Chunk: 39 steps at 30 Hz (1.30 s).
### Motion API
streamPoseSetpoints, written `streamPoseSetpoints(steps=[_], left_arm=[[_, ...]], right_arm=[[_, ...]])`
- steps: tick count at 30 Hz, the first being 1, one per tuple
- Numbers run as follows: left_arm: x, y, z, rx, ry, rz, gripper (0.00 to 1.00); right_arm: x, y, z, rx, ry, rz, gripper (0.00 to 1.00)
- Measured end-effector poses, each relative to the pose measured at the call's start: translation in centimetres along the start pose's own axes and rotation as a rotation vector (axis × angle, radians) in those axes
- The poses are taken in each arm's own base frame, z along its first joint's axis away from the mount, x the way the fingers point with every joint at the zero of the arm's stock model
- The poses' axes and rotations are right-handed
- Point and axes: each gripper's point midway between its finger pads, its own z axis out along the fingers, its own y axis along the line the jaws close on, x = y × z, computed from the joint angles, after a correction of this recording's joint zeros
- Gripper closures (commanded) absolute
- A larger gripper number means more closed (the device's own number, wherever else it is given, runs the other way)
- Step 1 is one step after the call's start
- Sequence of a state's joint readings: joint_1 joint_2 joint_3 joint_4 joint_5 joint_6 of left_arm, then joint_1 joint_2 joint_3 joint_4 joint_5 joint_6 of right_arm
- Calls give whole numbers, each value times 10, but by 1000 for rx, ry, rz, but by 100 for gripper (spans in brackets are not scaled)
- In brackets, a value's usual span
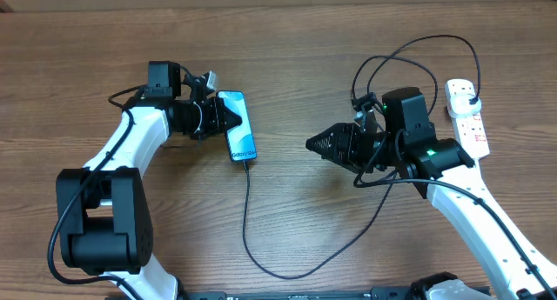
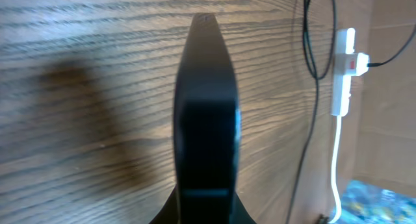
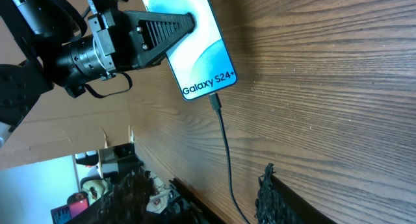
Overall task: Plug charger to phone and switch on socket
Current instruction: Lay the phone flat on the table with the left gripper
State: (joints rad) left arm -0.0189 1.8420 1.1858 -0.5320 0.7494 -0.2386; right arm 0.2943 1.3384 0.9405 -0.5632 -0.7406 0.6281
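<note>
Left gripper [image 1: 224, 119]: jaws look closed. In the left wrist view the fingers read as one dark blade with no gap. The tip grips the phone [image 1: 238, 126], at its long edge nearest that arm. In the right wrist view the ribbed finger lies over the screen's upper part.

The phone is held above the table [image 1: 305, 39] by the left jaws, screen up, with "Galaxy S24+" readable. It is straight ahead of the right jaws and well apart from them.

The charger [image 1: 246, 222] connector tip [image 3: 215, 104] is seated in the phone's bottom edge, on the end away from the left jaws. From there the cable drops toward the near table edge and curves round below the right gripper [image 1: 312, 145]. It then climbs past the right arm in loose loops to the plug [image 1: 471, 100].

Right gripper: jaws apart and holding nothing. Its fingertips [image 3: 272, 191] show at the bottom of its wrist view, with a clear gap and the cable passing through that gap on the table.

The socket [image 1: 468, 117] is behind the right jaws at the far right, with the plug in its top outlet. It is also visible far ahead of the left jaws. Red marks show on it, but I cannot tell the switch position.
</note>
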Motion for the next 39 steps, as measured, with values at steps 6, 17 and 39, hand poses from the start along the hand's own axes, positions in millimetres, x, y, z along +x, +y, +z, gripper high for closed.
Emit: streamPoseSetpoints(steps=[6,17,39], left_arm=[[4,-1,-5,6,26,-7,96],[-20,-51,-59,14,81,77,96],[-39,16,4,-50,208,13,96]], right_arm=[[2,-1,1,12,1,-1,45],[9,2,8,26,16,-25,45],[11,0,8,34,22,-18,44]])
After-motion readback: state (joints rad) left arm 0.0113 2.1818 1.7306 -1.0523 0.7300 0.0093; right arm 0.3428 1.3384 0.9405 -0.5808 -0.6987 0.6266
